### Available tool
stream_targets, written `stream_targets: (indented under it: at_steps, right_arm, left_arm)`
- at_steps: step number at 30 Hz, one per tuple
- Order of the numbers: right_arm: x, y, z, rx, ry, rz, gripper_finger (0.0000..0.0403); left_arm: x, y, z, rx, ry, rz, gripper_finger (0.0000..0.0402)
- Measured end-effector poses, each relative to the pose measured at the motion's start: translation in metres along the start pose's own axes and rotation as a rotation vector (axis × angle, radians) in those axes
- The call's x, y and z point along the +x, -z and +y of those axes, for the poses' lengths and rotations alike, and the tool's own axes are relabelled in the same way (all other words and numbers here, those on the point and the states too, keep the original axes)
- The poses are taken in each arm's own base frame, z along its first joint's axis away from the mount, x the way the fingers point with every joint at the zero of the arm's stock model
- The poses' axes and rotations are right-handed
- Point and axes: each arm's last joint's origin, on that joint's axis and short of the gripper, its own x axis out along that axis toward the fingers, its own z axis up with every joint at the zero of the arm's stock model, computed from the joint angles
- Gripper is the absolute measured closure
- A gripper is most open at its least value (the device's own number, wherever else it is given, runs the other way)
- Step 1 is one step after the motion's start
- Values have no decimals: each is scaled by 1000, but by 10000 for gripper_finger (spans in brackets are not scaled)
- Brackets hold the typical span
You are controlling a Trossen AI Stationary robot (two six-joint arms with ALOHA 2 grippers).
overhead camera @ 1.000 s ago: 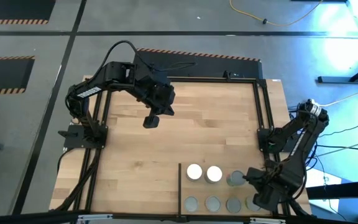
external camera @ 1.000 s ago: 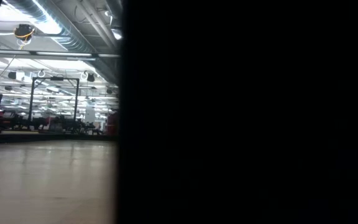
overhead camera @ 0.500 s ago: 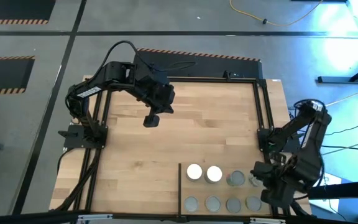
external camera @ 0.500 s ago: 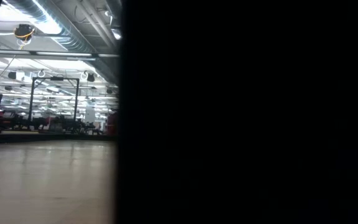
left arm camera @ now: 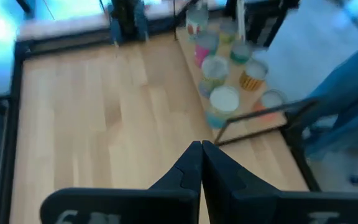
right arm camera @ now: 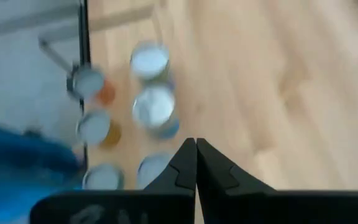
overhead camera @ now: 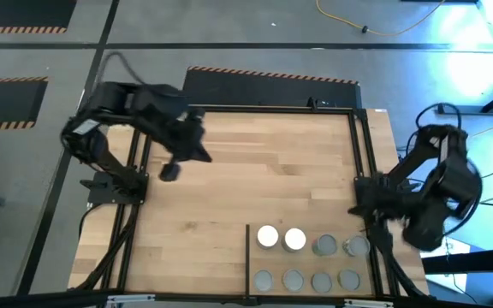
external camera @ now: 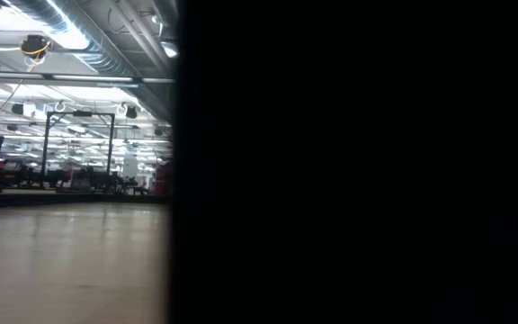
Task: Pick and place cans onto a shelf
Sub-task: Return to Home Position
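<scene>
Several cans (overhead camera: 295, 239) stand upright in two rows on the shelf (overhead camera: 308, 263), the near-right part of the table, to the right of a thin black divider bar (overhead camera: 246, 261). Two cans have white tops, the others grey tops. My right gripper (overhead camera: 382, 216) hangs shut above the table's right part, up and beyond the cans (right arm camera: 154, 104), holding nothing (right arm camera: 196, 144). My left gripper (overhead camera: 169, 172) is shut and empty over the table's far left part (left arm camera: 201, 146); its wrist view shows the cans (left arm camera: 224, 98) far off.
A black frame (overhead camera: 353, 162) runs along the table's far and right edges. Bare wood (overhead camera: 255, 180) spreads between the two arms. In the low view a dark thing (external camera: 358, 162) close to the lens hides most of the table.
My right gripper has risen away from the far row's rightmost can, turning as it went; that can now stands free and in full view. My left gripper has gone up and toward the table's left edge.
</scene>
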Motion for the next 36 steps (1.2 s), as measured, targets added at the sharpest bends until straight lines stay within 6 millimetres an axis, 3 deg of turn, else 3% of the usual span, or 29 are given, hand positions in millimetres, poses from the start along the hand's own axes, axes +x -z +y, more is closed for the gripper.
stream_targets:
  at_steps: [7, 15, 20, 27, 36]
  right_arm:
    - [-30, -5, -54, -66, 11, -250, 400]
    - [-28, 19, -112, -38, 19, -323, 401]
    - [-20, 38, -144, 34, 1, -347, 401]
    - [-7, 54, -164, 76, -29, -426, 401]
    - [17, 75, -176, 74, -42, -499, 401]
  left_arm:
    - [-55, 20, -22, 1, -3, -80, 401]
    - [-95, 56, -37, -45, -47, -168, 401]
    - [-95, 91, -38, -81, -55, -269, 401]
    - [-85, 149, -39, -97, -61, -495, 401]
    - [-39, 217, -39, -153, 11, -693, 401]
